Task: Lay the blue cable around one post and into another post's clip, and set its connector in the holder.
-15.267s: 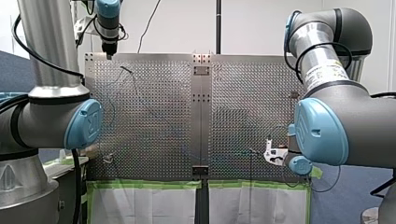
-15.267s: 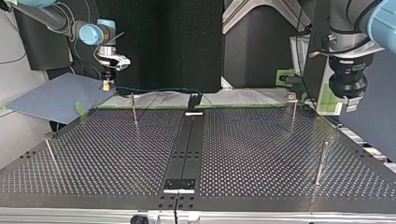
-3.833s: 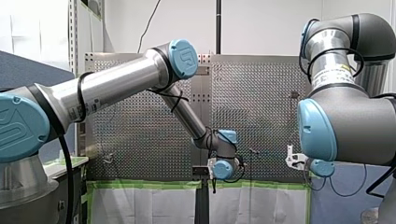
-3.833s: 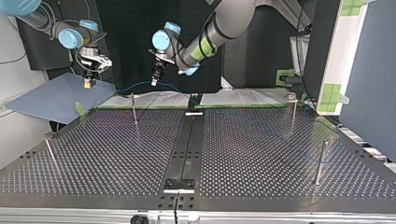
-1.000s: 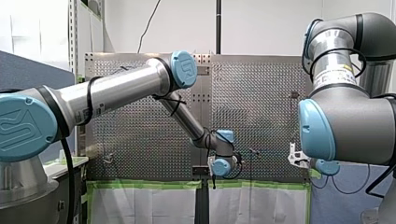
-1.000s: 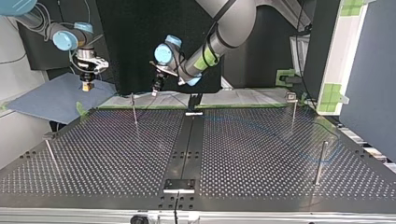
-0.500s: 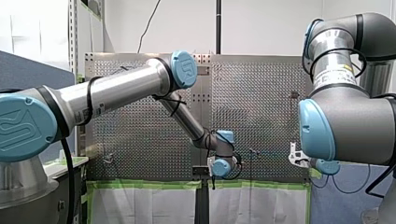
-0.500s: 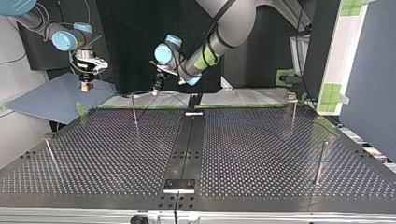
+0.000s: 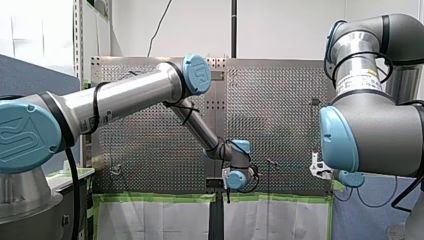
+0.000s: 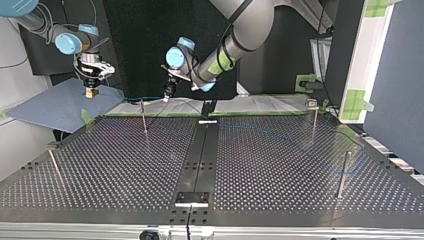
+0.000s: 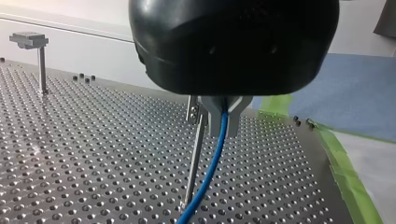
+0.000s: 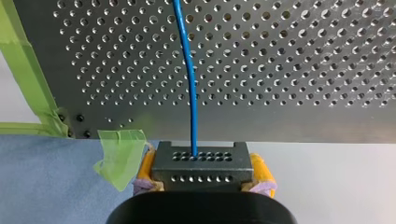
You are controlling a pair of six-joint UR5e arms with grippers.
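The blue cable [image 10: 150, 98] runs from my right gripper [image 10: 90, 93], at the top view's far left, to my left gripper [image 10: 166, 98], then across the perforated table and around a post [image 10: 342, 174] at the right. In the right wrist view my right gripper [image 12: 201, 173], with yellow pads [image 12: 261, 170], is shut on the black connector [image 12: 201, 163]. The cable [image 12: 189, 84] leaves it ahead. In the left wrist view my left gripper [image 11: 219, 125] is shut on the cable [image 11: 212, 163], right beside a thin clip post [image 11: 194, 154]. A black holder [image 10: 207, 107] stands mid-table at the far edge.
More posts stand on the table [image 10: 280, 190]: one with a clip [image 10: 313, 116], one by my left gripper [image 10: 143, 116], one near the left edge [image 10: 54, 162]. Green tape [image 12: 120, 156] marks the table's edge. A blue mat [image 10: 55, 107] lies beyond it.
My right gripper has edged slightly toward the top view's left with the connector. My left gripper stays almost still beside the post, shut on the cable.
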